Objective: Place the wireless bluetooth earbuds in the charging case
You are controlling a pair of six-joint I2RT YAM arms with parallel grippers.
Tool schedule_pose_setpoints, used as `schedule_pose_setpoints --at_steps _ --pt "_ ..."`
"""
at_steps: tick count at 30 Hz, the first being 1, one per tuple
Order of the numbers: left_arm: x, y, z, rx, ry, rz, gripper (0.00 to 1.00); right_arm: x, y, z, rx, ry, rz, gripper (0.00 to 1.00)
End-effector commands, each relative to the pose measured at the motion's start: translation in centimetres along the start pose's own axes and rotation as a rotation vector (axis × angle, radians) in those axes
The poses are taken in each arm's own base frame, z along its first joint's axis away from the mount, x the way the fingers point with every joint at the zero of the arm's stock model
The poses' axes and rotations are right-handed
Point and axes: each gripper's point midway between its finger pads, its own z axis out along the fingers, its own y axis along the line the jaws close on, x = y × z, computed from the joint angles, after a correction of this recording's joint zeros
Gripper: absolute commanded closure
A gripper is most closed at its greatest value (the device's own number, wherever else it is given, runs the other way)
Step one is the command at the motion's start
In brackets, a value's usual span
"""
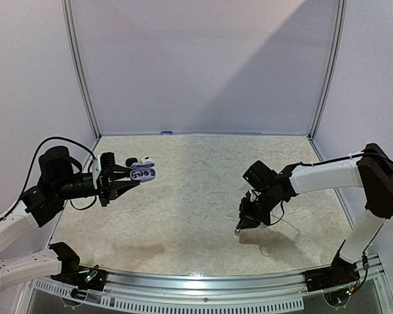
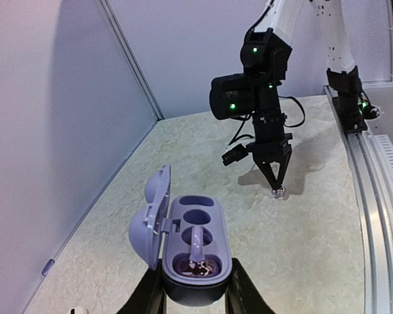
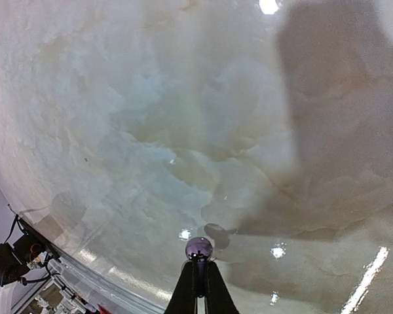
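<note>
The left gripper [image 1: 132, 176] is clamping the charging case [image 2: 196, 255] by its sides and holding it raised above the table [image 1: 196, 196] on the left side. The lid [image 2: 150, 219] is hinged fully open and the wells are facing up. The near well [image 2: 196, 265] is showing a dark, glinting content that may be a seated bud; this cannot be confirmed. The other wells are looking empty. The right gripper [image 3: 198, 268] is pointing down over the right side of the table. It is pinching one small glossy ball [image 3: 198, 248] between its pressed-together fingertips, at or just above the surface. The ball is sitting well apart from the charging case. On this evidence, the task is standing at the pick stage. Lifting the ball, carrying it across and seating it in an open well are remaining to be done.
</note>
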Motion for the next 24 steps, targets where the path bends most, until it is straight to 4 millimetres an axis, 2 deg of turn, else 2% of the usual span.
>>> schedule_pose_setpoints --at_steps 1,6,10,13,17,21,23,24 --pt "0.1 0.1 -0.2 -0.007 0.003 0.002 1.00 -0.4 2.3 -1.6 0.019 -0.025 -0.146 1.00" --pt "-0.3 -0.1 -0.1 0.012 -0.008 -0.008 1.00 -0.2 7.7 -5.5 -0.016 -0.072 -0.562 1.00" --pt "-0.5 -0.8 -0.1 0.054 -0.022 -0.007 1.00 0.8 12.4 -10.6 -0.058 -0.194 -0.932 1.00" --pt "-0.9 -1.8 -0.2 0.118 -0.040 0.023 1.00 2.9 16.7 -14.8 -0.159 -0.315 -1.236 1.00" --pt "-1.4 -2.5 -0.1 0.167 -0.059 0.045 1.00 8.0 21.4 -20.0 -0.305 -0.504 -1.680 1.00" --pt "-1.7 -2.6 -0.1 0.185 -0.065 0.053 1.00 10.9 24.4 -22.5 -0.365 -0.637 -1.923 1.00" --pt "-1.8 -2.8 0.0 0.194 -0.063 0.046 1.00 12.3 25.5 -22.7 -0.355 -0.649 -2.012 1.00" --pt "-1.8 -2.8 0.0 0.197 -0.060 0.039 1.00 12.7 26.0 -22.0 -0.335 -0.630 -2.047 1.00"
